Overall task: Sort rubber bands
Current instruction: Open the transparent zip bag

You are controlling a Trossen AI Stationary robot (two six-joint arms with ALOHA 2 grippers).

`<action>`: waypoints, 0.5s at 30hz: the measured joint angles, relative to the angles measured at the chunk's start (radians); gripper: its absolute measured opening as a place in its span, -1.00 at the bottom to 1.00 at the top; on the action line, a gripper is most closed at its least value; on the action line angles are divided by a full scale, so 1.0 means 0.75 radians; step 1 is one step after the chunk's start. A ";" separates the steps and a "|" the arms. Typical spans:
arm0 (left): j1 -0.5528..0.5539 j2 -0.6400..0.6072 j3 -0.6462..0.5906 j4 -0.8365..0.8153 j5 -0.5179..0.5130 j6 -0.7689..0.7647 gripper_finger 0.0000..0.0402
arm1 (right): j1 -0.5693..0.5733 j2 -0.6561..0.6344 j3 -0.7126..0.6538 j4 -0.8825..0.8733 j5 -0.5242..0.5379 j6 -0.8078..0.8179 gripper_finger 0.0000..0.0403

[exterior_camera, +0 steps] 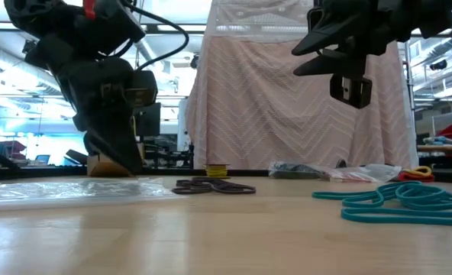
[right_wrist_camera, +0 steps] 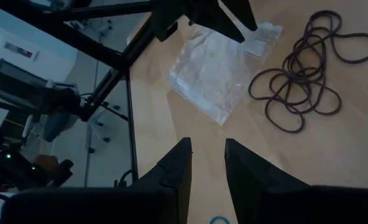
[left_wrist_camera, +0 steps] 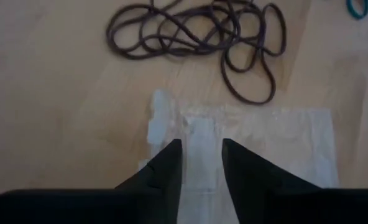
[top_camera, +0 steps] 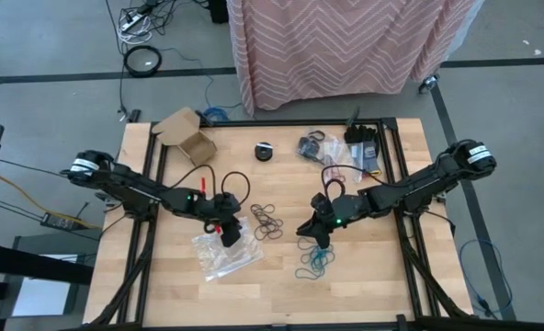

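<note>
Teal rubber bands, lower right of the low view, form a loose heap elongated left to right; its right end is cut off by the frame edge. Mid-frame, the brown rubber bands lie flat on the tabletop, individual loops hard to separate. At left, the left hand, fingers slightly apart and empty, has its tips just above a clear plastic bag. Upper right, the right hand hangs above the tabletop, fingers parted, nothing held. A pink patterned cloth hides the room behind.
</note>
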 joint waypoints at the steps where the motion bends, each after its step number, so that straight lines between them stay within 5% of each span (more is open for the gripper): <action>1: 0.000 0.000 0.000 0.002 -0.015 0.003 -0.36 | 0.000 0.000 0.000 0.000 0.000 0.000 -0.57; 8: 0.005 0.000 0.000 0.001 -0.161 0.139 -0.23 | -0.001 0.000 0.000 -0.001 0.000 -0.001 -0.57; 15: 0.043 0.075 0.000 -0.021 -0.072 0.174 -0.23 | -0.001 0.000 0.000 -0.022 -0.001 -0.001 -0.57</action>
